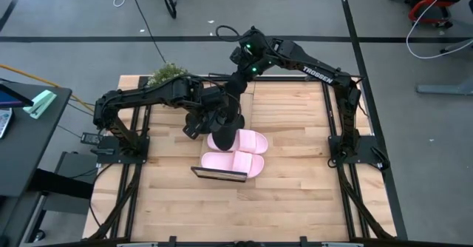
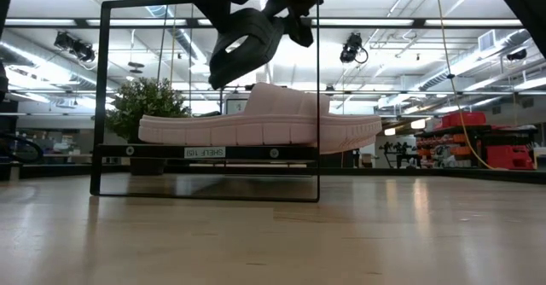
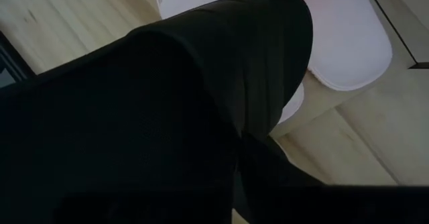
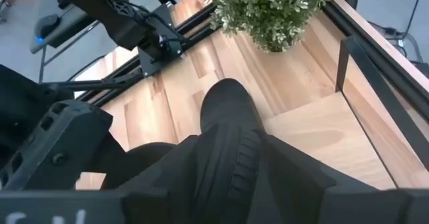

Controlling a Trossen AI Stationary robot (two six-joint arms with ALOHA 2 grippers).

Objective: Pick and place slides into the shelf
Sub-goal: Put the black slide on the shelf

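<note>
Left gripper [image 1: 201, 121] sits over the table's middle, just left of the pink pair, closed on a black slide [image 3: 221, 103]; in the left wrist view that dark sole fills most of the picture, with pale pink showing past its rounded end. Left arm reaches in from the table's left edge.

Potted plant [image 1: 168, 74] stands at the far left corner of the table [image 1: 295, 202], behind the left arm; the right wrist view shows it too, green sprigs above bare boards.

Shelf [image 1: 219, 175]: light-wood plank with thin black wire ends. The low view shows one rectangular wire end frame [image 2: 103, 97] standing upright on the tabletop, plank raised within it.

Two pink slides [image 1: 235, 162] lie side by side on the plank, soles down, near the table's centre. In the low view they overlap as one pale profile above the plank's edge.

Right gripper [image 1: 228, 132] comes down from the far right, crossing to the centre, and is still part open around the black slide [image 4: 228, 150], its ribbed sole edge running between the fingers in the right wrist view. In the low view a black slide [image 2: 243, 46] hangs tilted in the air above the pink pair, clear of them; the left arm carries that one.
</note>
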